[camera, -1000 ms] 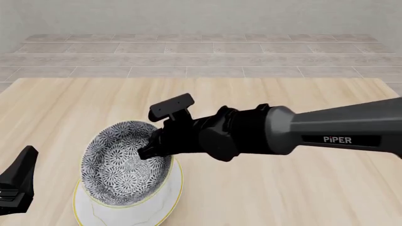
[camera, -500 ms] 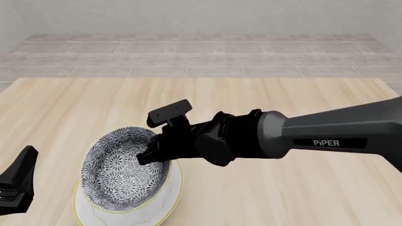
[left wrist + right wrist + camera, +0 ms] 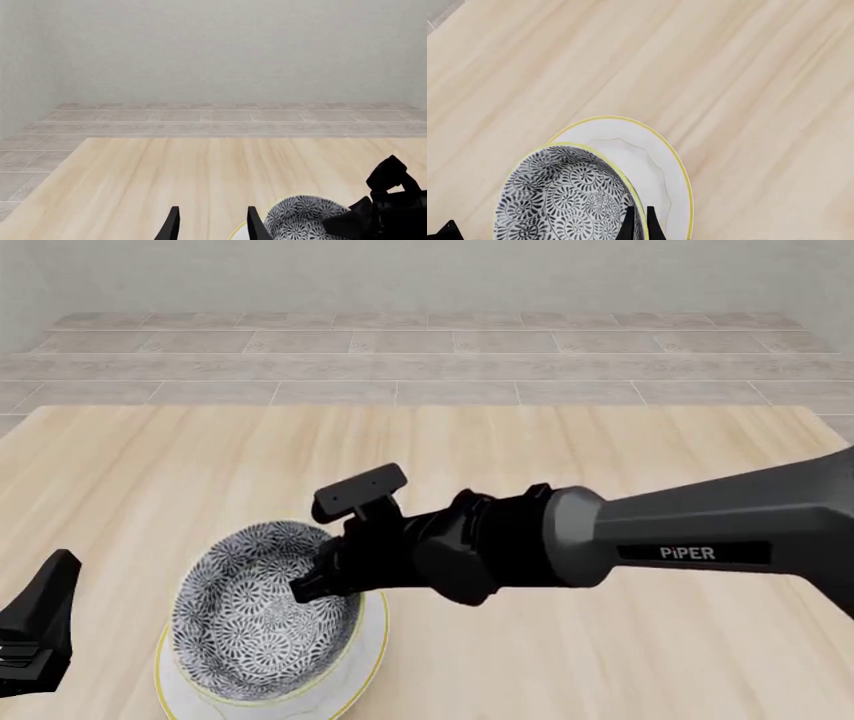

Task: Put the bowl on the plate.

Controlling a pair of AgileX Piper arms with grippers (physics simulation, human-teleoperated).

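- Front view: the pale wooden table (image 3: pixel 561 450) has wide bare board from 10 through 2 o'clock of the dishes, running to its far edge against the grey tiled floor (image 3: pixel 427 360); bare board also lies toward 3 o'clock, under the right arm.
- The flat round white plate with thin yellow rim (image 3: pixel 360 665) sits close to the table's near edge at lower left, its near side cut off by the picture's bottom edge.
- The deep round bowl with dark-grey-and-white floral pattern and yellow rim (image 3: pixel 254 625) is over the plate, its mouth tipped up and toward 9 o'clock rather than level; being round, it shows no long axis. The right wrist view shows the plate (image 3: pixel 654 165) exposed as a crescent on one side of the bowl (image 3: pixel 567 200).
- The right gripper (image 3: pixel 310 585) reaches in from 3 o'clock and is clenched on the bowl's rim, one finger inside and one outside, as the right wrist view shows (image 3: pixel 637 225).
- The left gripper (image 3: pixel 210 225) has its fingers parted and grasps nothing; it lies toward 9 o'clock of the dishes, apart from them.
- Against the picture half a second earlier, the bowl has come lower and sits closer to the plate.
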